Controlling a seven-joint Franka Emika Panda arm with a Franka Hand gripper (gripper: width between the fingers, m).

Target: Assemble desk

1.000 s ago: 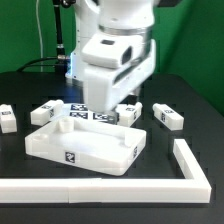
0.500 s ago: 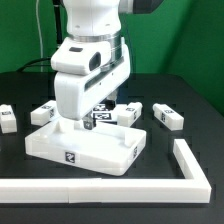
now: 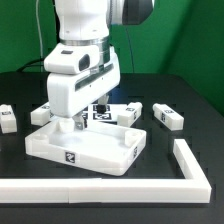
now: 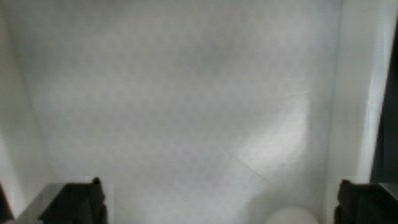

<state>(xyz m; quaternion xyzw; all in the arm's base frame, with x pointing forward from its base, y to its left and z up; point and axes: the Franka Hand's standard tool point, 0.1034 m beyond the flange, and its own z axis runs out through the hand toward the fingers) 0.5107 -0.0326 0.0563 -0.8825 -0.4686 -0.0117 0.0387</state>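
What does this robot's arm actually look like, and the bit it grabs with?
The arm is glossy white, built of rounded shells, with a black section at one joint. It ends in a boxy white block with dark seams. The jaws are two small black tips.

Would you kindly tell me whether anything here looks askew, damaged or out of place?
Nothing stands out. The desk top lies flat and looks whole. The loose legs sit on the table around it, not yet fitted. The open pincer hangs over the top.
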